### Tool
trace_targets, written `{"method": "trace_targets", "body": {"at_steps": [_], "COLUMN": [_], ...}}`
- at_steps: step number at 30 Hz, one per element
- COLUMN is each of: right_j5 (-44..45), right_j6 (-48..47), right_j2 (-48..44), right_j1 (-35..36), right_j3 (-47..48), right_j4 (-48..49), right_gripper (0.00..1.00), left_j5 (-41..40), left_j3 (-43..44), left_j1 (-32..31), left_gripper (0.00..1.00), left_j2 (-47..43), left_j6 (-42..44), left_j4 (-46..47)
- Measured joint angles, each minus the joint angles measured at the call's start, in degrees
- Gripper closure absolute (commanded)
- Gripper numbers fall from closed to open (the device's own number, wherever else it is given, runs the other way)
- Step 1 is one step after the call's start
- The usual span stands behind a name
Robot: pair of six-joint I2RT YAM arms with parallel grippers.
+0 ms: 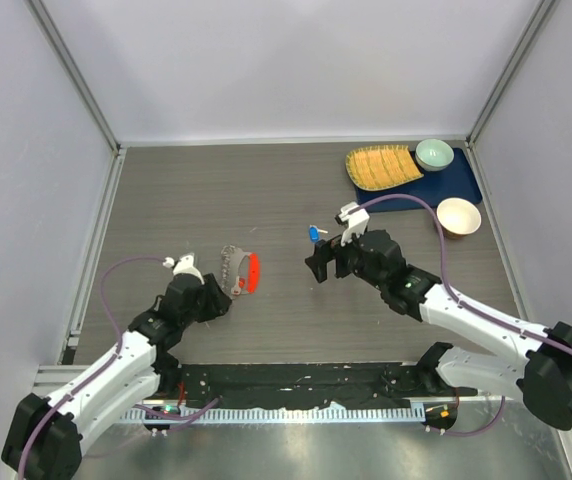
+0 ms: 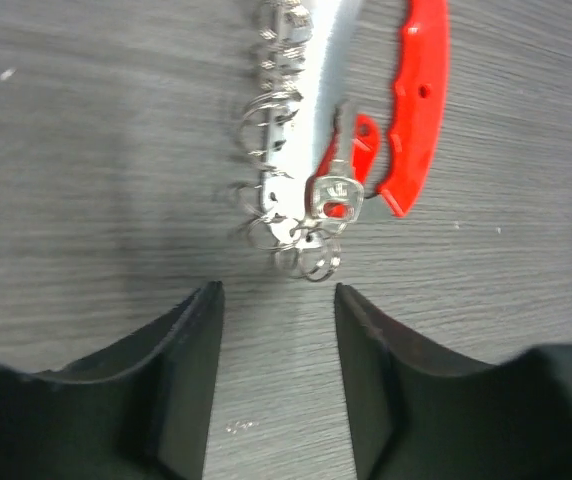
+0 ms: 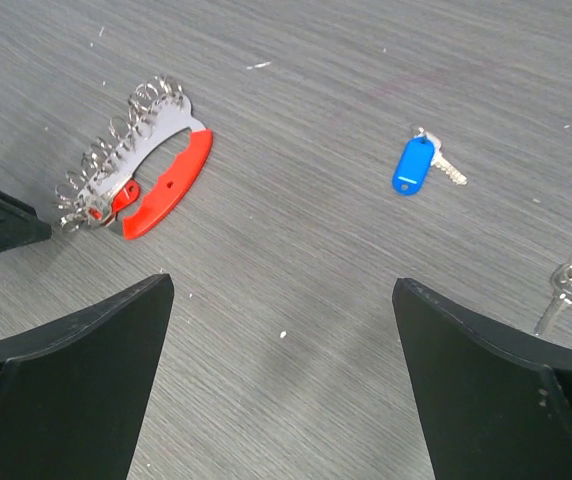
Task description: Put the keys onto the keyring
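Your left end effector (image 2: 276, 295), empty and parted, sits just short of the silvery wire-loop keyring with red oblong fob (image 2: 301, 130); closing could shove it away. Your right end effector (image 3: 282, 285) gapes wide, and the small blue-headed metal key (image 3: 413, 165) ahead may skid.

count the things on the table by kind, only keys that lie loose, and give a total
loose keys: 2, blue-tagged key, plain silver key
keyring with red fob: 1
bowls: 2, green bowl, beige bowl
navy tray: 1
woven mat: 1
total: 7
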Motion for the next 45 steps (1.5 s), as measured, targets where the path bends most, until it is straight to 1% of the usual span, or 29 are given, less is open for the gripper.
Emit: {"method": "trace_targets", "body": {"at_steps": [1,2,5,9,11,17,18,23,24,27,34,35,36,39,42,45], "right_j5": [-0.4,-0.9,-2.0,-3.3,-4.0,-4.9,-4.9,-4.9,-4.9,-5.0,-5.1,-5.3,-5.5,-5.8,-6.4,-7.3], "right_j6": [-0.1,-0.1,-0.4,-0.6,-0.7,-0.7,-0.7,-0.7,-0.7,-0.7,-0.7,-0.7,-0.7,-0.7,-0.7,-0.7], "right_j2": [0.5,1.2,3.9,7.3,7.8,7.8,7.8,7.8,7.8,7.8,7.8,7.8,7.8,7.8,7.8,7.8], "right_j1": [0.0,0.0,0.0,0.0,0.0,0.0,0.0,0.0,0.0,0.0,0.0,0.0,0.0,0.0,0.0,0.0], "right_j3": [0.0,0.0,0.3,1.9,2.2,2.6,2.6,2.6,2.6,2.6,2.6,2.6,2.5,2.3,2.3,2.3], "right_j4": [0.0,0.0,-0.5,-1.3,-1.3,-1.3,-1.3,-1.3,-1.3,-1.2,-1.2,-1.1,-0.9,-0.8,-0.7,-0.4], "right_gripper": [0.02,0.03,0.04,0.05,0.05,0.05,0.05,0.05,0.05,0.05,0.05,0.05,0.05,0.06,0.06,0.06], "left_j5": [-0.6,-1.6,-5.0,-9.1,-10.3,-12.3,-12.5,-12.9,-12.8,-12.2,-11.1,-11.0,-10.9,-10.5,-10.3,-11.0], "left_j3": [0.2,0.7,2.9,7.3,9.6,11.0,11.0,11.0,11.0,11.0,10.8,10.6,10.5,9.9,9.3,9.2], "left_j1": [0.0,0.0,0.0,0.0,0.0,0.0,0.0,0.0,0.0,0.0,-0.4,-0.4,-0.5,-0.6,-0.7,-0.7], "left_gripper": [0.36,0.34,0.34,0.34,0.36,0.41,0.44,0.52,0.56,0.6,0.75,0.78,0.86,1.0,1.0,1.0], "left_j2": [0.2,0.3,0.8,4.1,7.1,12.8,13.7,17.8,18.7,21.2,24.1,24.2,24.2,24.0,22.5,18.8], "left_j6": [-0.7,-1.2,-2.5,-3.5,-4.3,-6.4,-7.0,-8.9,-9.1,-10.0,-11.5,-11.6,-11.8,-12.4,-12.8,-12.6], "left_j4": [-1.5,-3.0,-6.3,-7.8,-7.8,-7.4,-7.3,-5.1,-4.3,-2.1,2.0,2.4,2.7,3.2,2.3,-0.3]}}
